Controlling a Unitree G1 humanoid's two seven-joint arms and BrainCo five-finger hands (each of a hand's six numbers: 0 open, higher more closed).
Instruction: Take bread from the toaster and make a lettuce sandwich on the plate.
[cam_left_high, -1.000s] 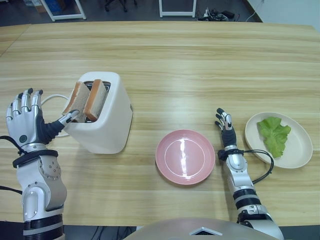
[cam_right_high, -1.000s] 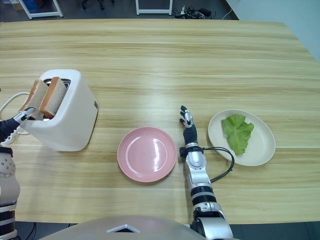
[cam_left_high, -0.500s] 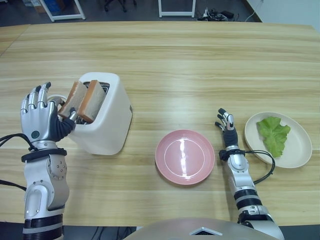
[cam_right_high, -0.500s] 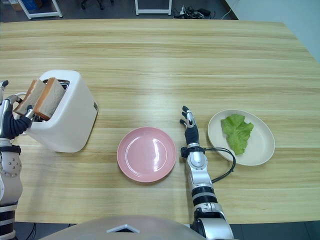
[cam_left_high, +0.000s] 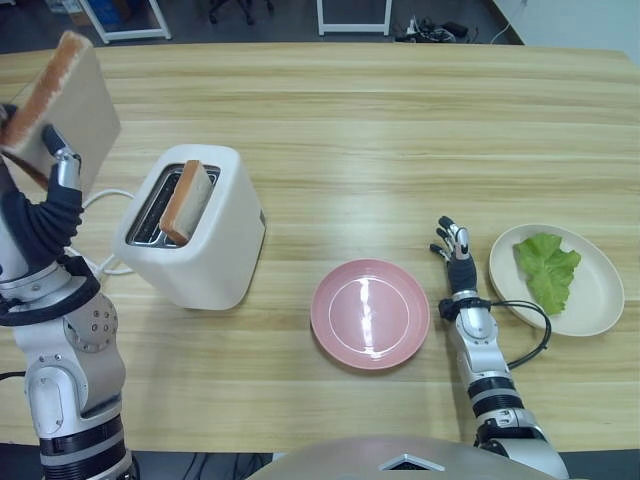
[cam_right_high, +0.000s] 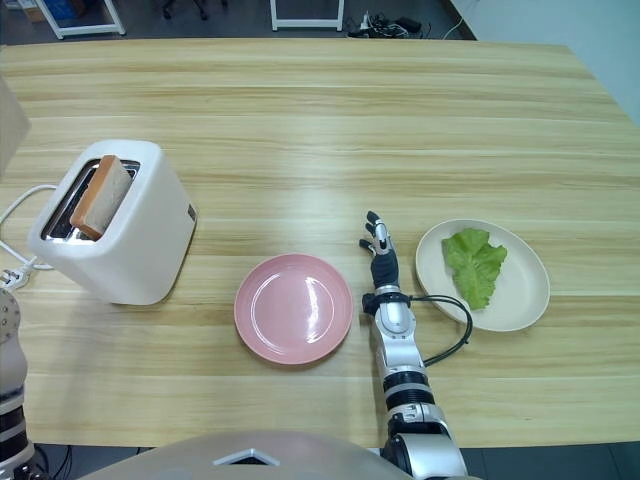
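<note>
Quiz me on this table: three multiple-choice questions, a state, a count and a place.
1. The round pink plate is: A bare, B cracked, C upside down.
2. Brown bread slices standing in the white toaster: A none, B one, C two.
3. The green lettuce leaf lies: A on the pink plate, B on the round beige plate, C in the toaster.
Answers: A, nothing lies on it. B, one slice stands in a slot, the left hand holding another aloft. B, the beige plate carries it.
</note>
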